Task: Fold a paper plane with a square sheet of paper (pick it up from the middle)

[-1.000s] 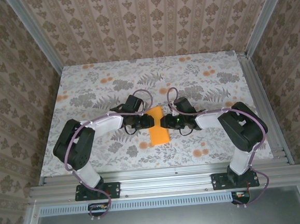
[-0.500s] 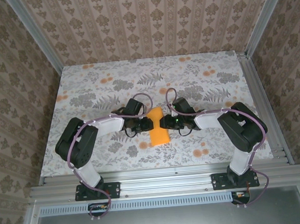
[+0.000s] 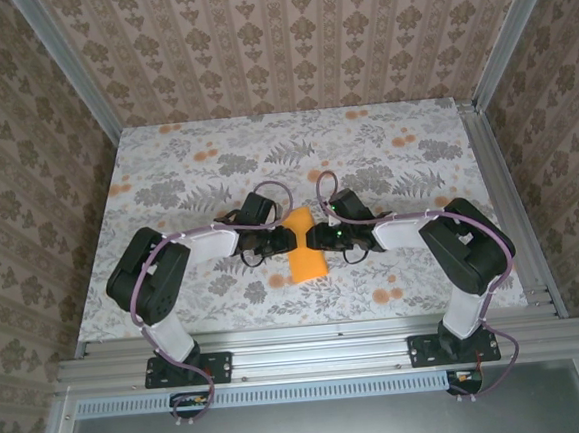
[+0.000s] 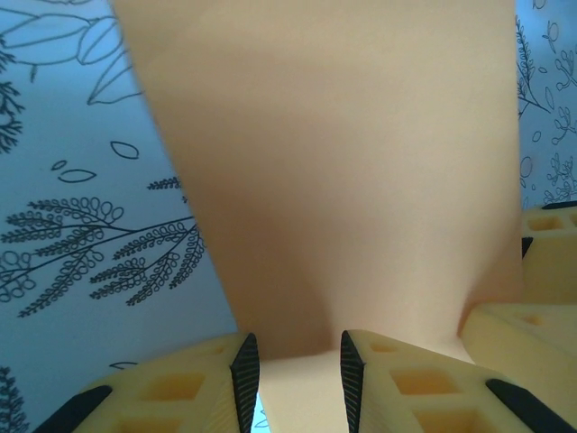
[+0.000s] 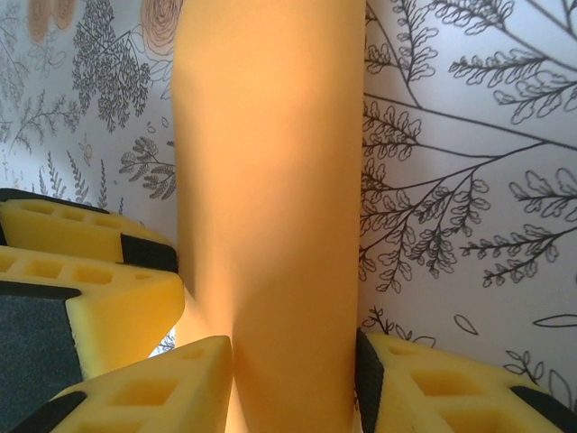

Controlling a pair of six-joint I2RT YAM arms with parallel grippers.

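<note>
The square sheet of paper is a narrow bright orange strip lying lengthwise at the table's middle, between my two grippers. My left gripper comes at its middle from the left. In the left wrist view the paper runs up from the gripper; its pads stand apart over it, and a sliver of table shows beside one pad. My right gripper meets the strip from the right. Seen from the right wrist, the bowed paper fills the whole gap of that gripper and touches both fingers.
The table has a flower-print cloth with small orange blooms. Aluminium rails and patterned walls close in both sides and the back. The other gripper's yellow fingers sit close beside each wrist camera's own jaws.
The left arm has come down a little, with its elbow shifted right. The right gripper has edged left toward the strip. The paper stays in place.
</note>
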